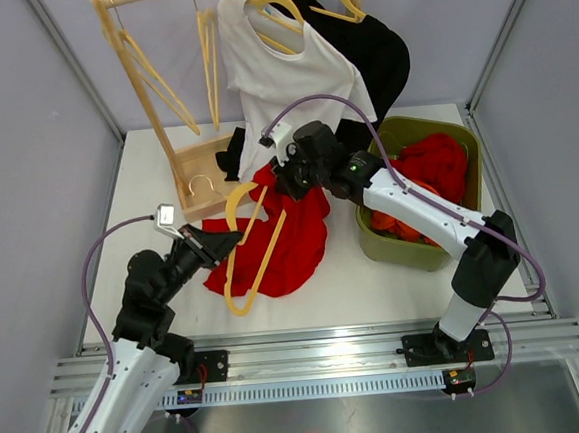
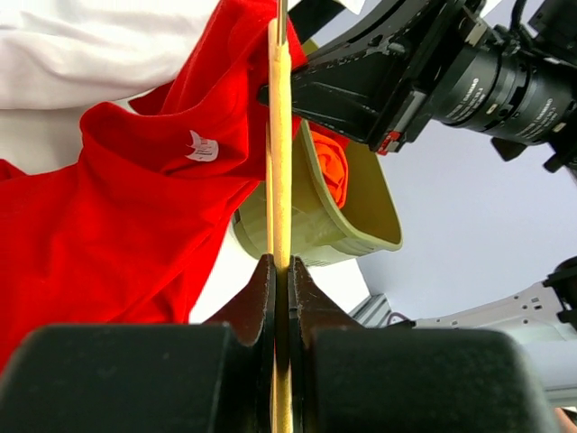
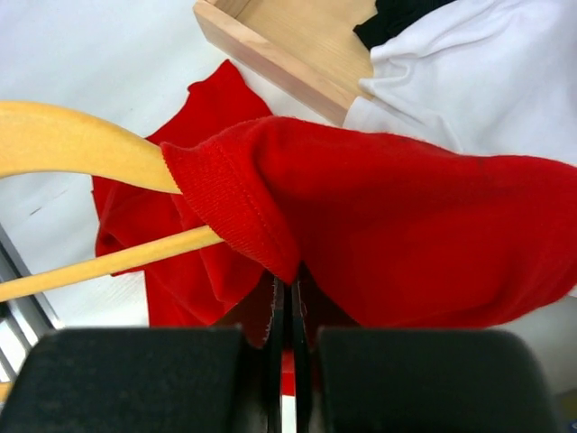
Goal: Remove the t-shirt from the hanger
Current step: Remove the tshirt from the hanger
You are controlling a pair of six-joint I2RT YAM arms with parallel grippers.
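A red t-shirt (image 1: 293, 238) lies crumpled on the white table, still draped over one end of a yellow wooden hanger (image 1: 242, 280). My left gripper (image 1: 233, 239) is shut on the hanger's thin bar (image 2: 281, 135), which runs straight up between its jaws (image 2: 282, 266). My right gripper (image 1: 285, 182) is shut on the t-shirt's ribbed collar edge (image 3: 261, 225), pinched at its fingertips (image 3: 287, 289). In the right wrist view the hanger's arm (image 3: 81, 144) pokes out of the red cloth (image 3: 406, 225) to the left. The red t-shirt (image 2: 108, 225) fills the left of the left wrist view.
A wooden clothes rack (image 1: 148, 77) with bare hangers stands at the back left, its base box (image 3: 297, 45) close behind the red cloth. A white t-shirt (image 1: 289, 86) and a black one (image 1: 377, 49) hang behind. An olive bin (image 1: 464, 138) with red and orange clothes sits at the right.
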